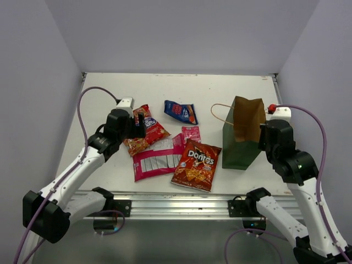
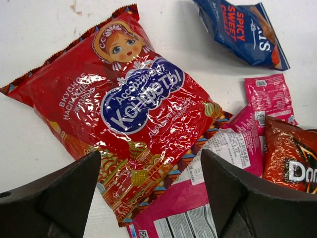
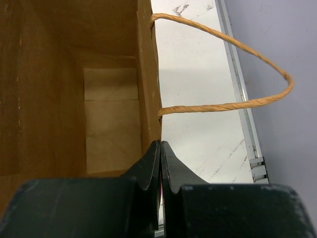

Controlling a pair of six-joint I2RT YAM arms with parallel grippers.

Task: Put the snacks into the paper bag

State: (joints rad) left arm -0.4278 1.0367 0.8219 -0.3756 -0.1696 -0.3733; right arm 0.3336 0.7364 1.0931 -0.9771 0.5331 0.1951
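Observation:
The red candy bag with a blue-white logo [image 1: 144,132] lies at the left, its lower end over the large pink-white packet [image 1: 157,161]. My left gripper [image 1: 137,127] hovers open above it, a finger on each side of its lower end [image 2: 124,109]. The blue bag [image 1: 180,111], the small pink sachet [image 1: 191,133] and the red Doritos bag [image 1: 196,164] lie further right. The dark green paper bag [image 1: 242,148] stands open at the right. My right gripper [image 3: 160,144] is shut on the rim of its right wall [image 3: 146,89]. The inside of the bag shows no snacks.
The bag's far rope handle [image 1: 218,111] sticks out to its left; the near handle [image 3: 237,104] loops out over the table by my right gripper. The metal rail [image 1: 181,197] runs along the table's near edge. Grey walls close in on the left, back and right.

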